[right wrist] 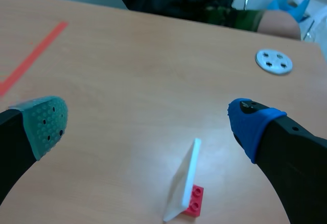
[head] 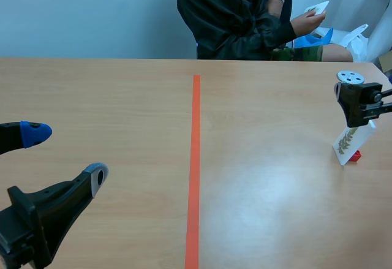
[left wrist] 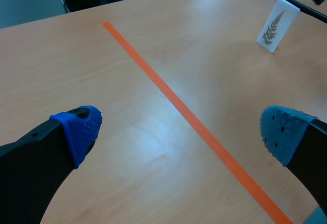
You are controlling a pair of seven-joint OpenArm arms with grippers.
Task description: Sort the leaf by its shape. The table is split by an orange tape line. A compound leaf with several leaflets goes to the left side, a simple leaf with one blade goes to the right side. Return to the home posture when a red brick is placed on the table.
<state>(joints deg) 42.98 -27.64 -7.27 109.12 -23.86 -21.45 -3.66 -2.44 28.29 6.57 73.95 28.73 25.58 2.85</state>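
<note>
A white card (head: 352, 141) printed with a fern-like leaf of several leaflets leans in a small red brick (head: 354, 156) on the right side of the orange tape line (head: 195, 171). My right arm (head: 358, 103) hangs just above and behind it. In the right wrist view the card (right wrist: 184, 180) shows edge-on on its red brick (right wrist: 193, 201), below and between the fingers of my open right gripper (right wrist: 148, 122), untouched. My left gripper (head: 66, 155) stands open and holds nothing at the near left; its view shows the card (left wrist: 276, 26) far off across the tape line (left wrist: 189, 117).
A white disc with holes (head: 350, 77) lies on the table beyond the card, near the far right edge. A person sits across the table and holds another white card (head: 316, 8) in one hand.
</note>
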